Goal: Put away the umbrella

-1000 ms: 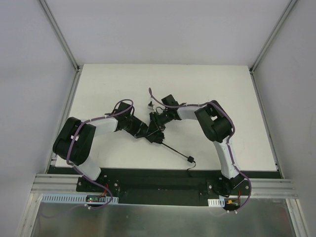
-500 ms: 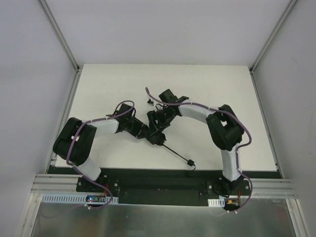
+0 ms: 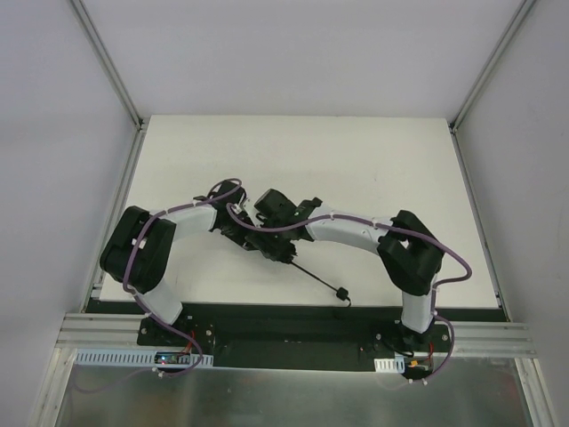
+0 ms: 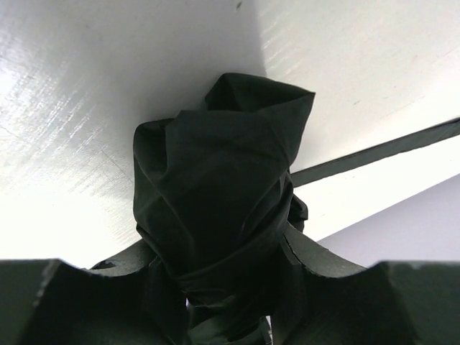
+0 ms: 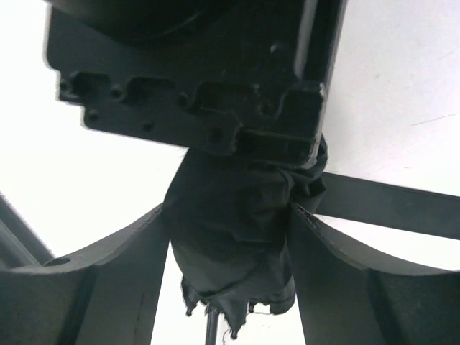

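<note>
The right gripper, having swung left over the table, is now closing on the umbrella mid-table just beside the left gripper (already clamping its canopy), shaft trailing toward the table's near edge, likely readying the furl.

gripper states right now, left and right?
Left gripper: closed on the umbrella fabric.
Right gripper: closing on the umbrella too.
</note>
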